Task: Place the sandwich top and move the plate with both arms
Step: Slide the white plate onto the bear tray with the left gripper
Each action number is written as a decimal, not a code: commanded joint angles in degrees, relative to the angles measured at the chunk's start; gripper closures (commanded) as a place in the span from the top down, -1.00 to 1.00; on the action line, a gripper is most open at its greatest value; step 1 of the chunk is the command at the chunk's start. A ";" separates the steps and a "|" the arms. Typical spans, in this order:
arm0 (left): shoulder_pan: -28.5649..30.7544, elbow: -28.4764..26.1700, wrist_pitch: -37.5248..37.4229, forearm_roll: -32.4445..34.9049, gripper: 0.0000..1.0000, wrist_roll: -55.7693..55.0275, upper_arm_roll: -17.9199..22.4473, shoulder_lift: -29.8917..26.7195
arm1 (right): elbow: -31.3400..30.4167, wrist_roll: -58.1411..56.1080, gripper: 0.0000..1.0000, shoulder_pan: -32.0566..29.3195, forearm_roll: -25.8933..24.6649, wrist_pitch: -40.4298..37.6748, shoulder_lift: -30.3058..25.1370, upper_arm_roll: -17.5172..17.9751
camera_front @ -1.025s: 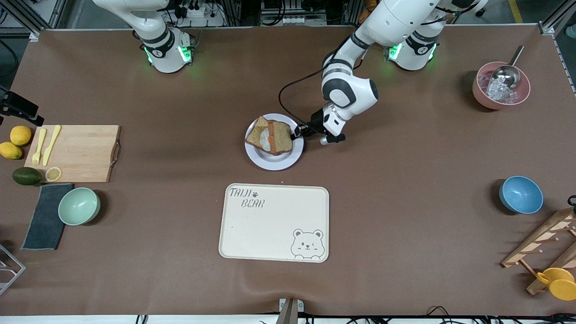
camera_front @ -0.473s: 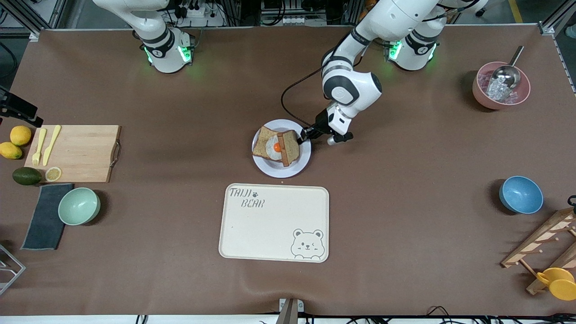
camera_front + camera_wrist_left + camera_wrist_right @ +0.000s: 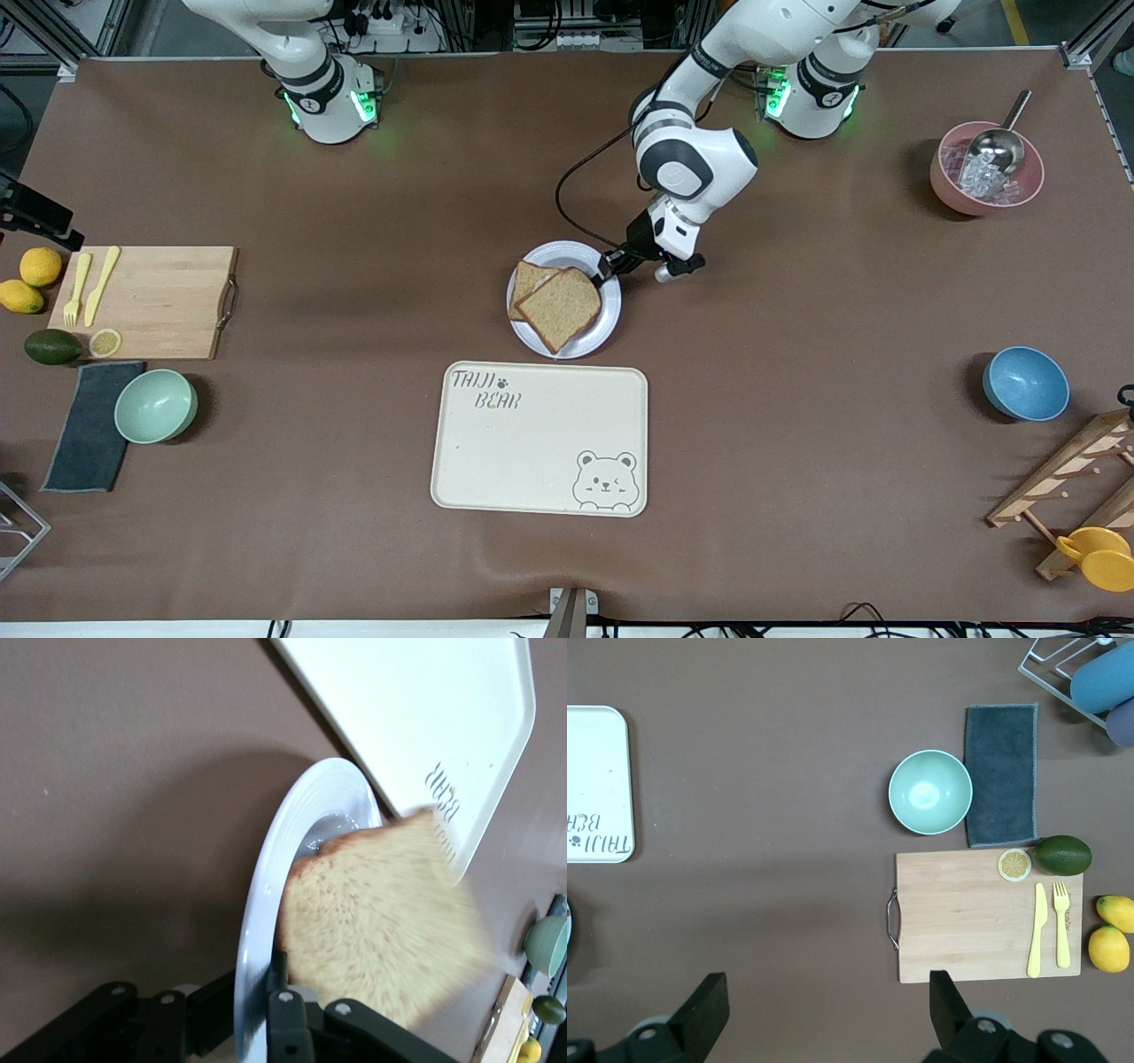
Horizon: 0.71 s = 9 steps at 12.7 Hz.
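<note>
The plate (image 3: 602,332) is round, pale lavender-white and flat, with faint concentric rings near its rim. The left gripper holds it tilted by the rim, that side raised off the brown table, just above the cream bear-printed tray (image 3: 540,439) in the front view, farther from the front camera than the tray and nearly touching the tray's edge. The sandwich top (image 3: 560,309), a plain brown wholemeal slice with a darker crust, lies on the plate turned cornerwise, covering most of a second slice beneath it. It appears to lie flat, though blur in the left wrist view leaves that unsure.
</note>
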 commanded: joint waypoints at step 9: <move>2.43 5.29 3.41 -4.30 -1.00 1.01 0.15 -2.10 | 2.03 1.17 1.00 0.22 -1.45 -1.15 0.97 0.68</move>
